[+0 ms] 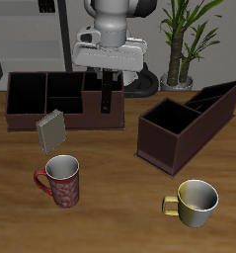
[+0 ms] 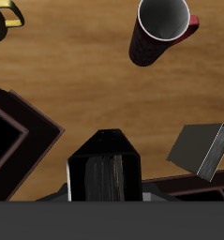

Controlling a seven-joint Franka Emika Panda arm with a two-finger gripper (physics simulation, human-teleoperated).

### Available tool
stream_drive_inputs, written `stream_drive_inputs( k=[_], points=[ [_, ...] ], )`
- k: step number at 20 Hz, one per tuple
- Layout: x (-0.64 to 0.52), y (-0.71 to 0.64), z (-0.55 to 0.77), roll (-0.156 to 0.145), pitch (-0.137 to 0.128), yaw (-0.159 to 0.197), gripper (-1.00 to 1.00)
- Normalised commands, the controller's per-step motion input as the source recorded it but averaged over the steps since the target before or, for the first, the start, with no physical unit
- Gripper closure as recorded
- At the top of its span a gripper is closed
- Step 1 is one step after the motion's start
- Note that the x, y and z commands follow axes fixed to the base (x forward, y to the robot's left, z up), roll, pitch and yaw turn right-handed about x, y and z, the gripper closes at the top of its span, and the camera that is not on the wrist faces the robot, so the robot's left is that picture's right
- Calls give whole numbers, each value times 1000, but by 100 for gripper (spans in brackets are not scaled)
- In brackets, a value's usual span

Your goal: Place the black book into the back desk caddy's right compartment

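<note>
Gripper (image 1: 109,96) clamped on black book (image 1: 109,100), held in front of back caddy (image 1: 31,109); lowering into right compartment (image 1: 102,105) left.

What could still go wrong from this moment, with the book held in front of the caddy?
1. The gripper holds the black book only by its top edge, so it may swing or slip.
2. It hangs in front of the back desk caddy's front wall; a lowered corner might catch on it instead of entering the right compartment.
3. The grey book stands in front of the caddy and could be jostled.
</note>
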Motion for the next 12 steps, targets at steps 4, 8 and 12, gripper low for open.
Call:
stream_drive_inputs(
  k=[4, 8, 12],
  points=[
    [-646, 206, 323, 16, -44, 43, 100],
    [-539, 113, 309, 10, -50, 48, 100],
    [-524, 89, 330, 14, -49, 72, 100]
  ],
)
